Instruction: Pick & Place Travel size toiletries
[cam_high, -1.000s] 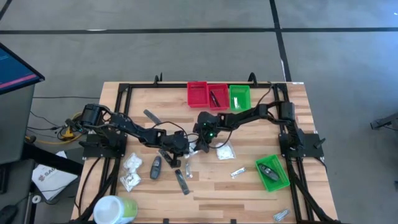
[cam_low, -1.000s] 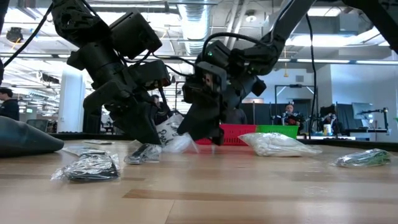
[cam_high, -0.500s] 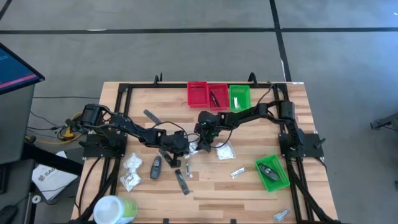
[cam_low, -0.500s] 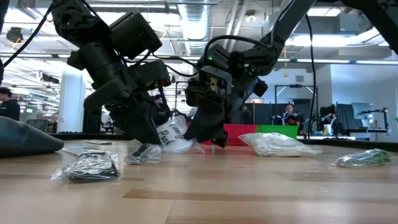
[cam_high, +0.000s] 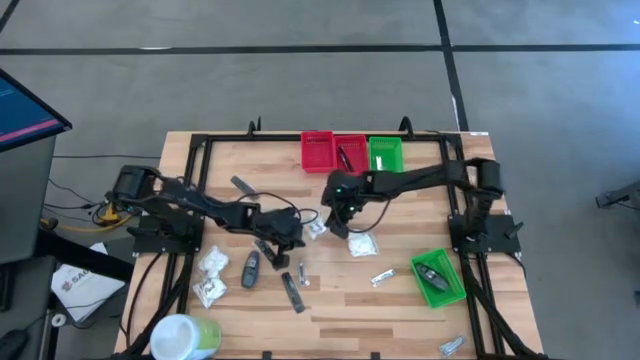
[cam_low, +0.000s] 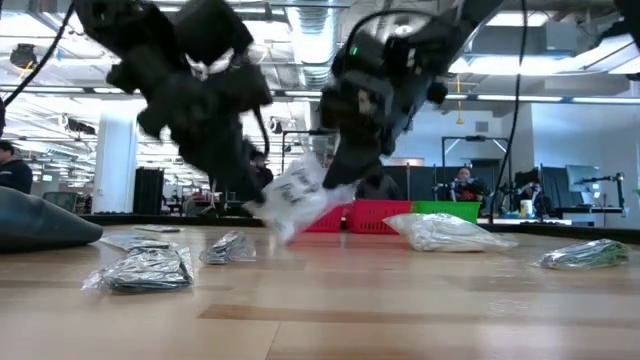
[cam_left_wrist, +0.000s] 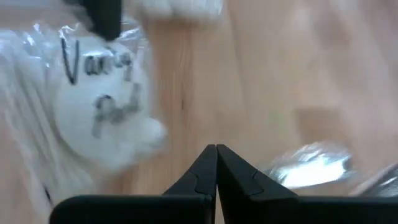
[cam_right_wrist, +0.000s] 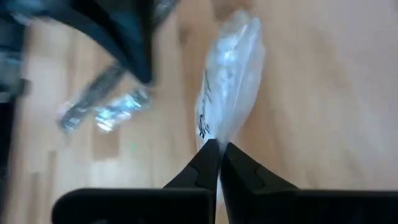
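A white crinkly clear-plastic packet (cam_low: 295, 195) with handwriting on it hangs above the table's middle, and my right gripper (cam_right_wrist: 216, 148) is shut on it. My left gripper (cam_left_wrist: 216, 149) is shut just left of the packet (cam_left_wrist: 99, 106), with nothing between its fingers. From above, the packet (cam_high: 316, 228) shows between the left gripper (cam_high: 292, 234) and the right gripper (cam_high: 336, 212). Other toiletries lie on the wood: white packets (cam_high: 211, 262) (cam_high: 362, 243), dark sticks (cam_high: 250, 268) (cam_high: 292, 293) and a silvery sachet (cam_high: 381, 276). My right gripper pinches the packet's upper edge (cam_right_wrist: 210, 134) between its two fingers. The fingers slant down from the table's right and far side. The packet hangs tilted below them, and in the low view its lower end (cam_low: 285, 230) is off the wood.
Two red bins (cam_high: 317, 150) (cam_high: 350, 153) and a green bin (cam_high: 385, 155) stand at the far edge. Another green bin (cam_high: 437, 277) sits near right. A white-and-green tub (cam_high: 185, 335) lies near left. A dark oval thing (cam_low: 40, 222) lies at the low view's left.
My right gripper has shut on the packet and risen, drawing back toward the far right. The packet has come up off the table and now hangs tilted. My left gripper has risen a little beside it, still shut.
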